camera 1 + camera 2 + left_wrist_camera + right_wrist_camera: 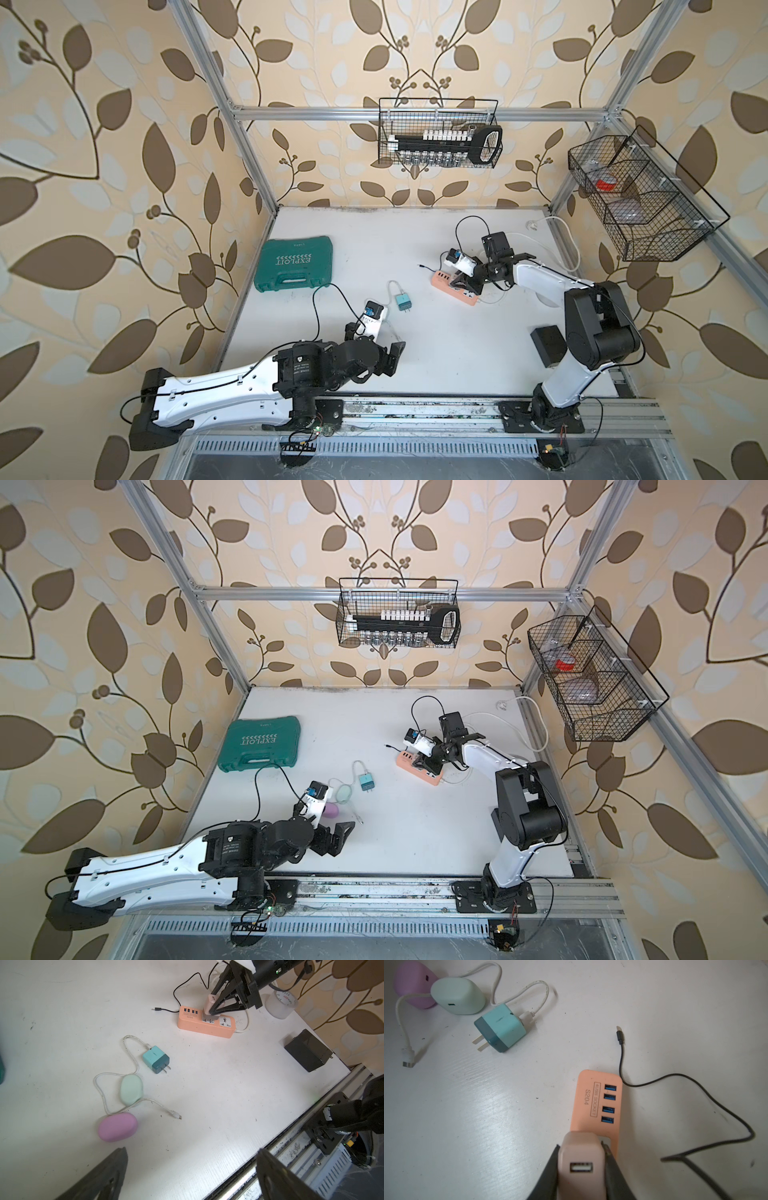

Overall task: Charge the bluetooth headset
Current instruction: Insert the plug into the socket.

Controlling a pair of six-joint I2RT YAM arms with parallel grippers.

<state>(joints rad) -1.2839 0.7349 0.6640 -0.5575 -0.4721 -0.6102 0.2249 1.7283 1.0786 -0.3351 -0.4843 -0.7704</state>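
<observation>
Our right fingers [548, 1172] clamp the pink adapter [581, 1153] at the orange power strip [593, 1103], so we'd keep it upright and press straight down, while our left fingers [104, 1178] hang spread wide near the mint headset case [131, 1093] and purple case [117, 1130], both unplugged on the tabletop [207, 1084].

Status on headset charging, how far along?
Done: nothing finished yet. In hand: right gripper clamps the pink adapter at the orange power strip; its USB port is empty, seating unclear. Remaining: mint case and purple case have no cable plugged in; left gripper open, empty.
</observation>
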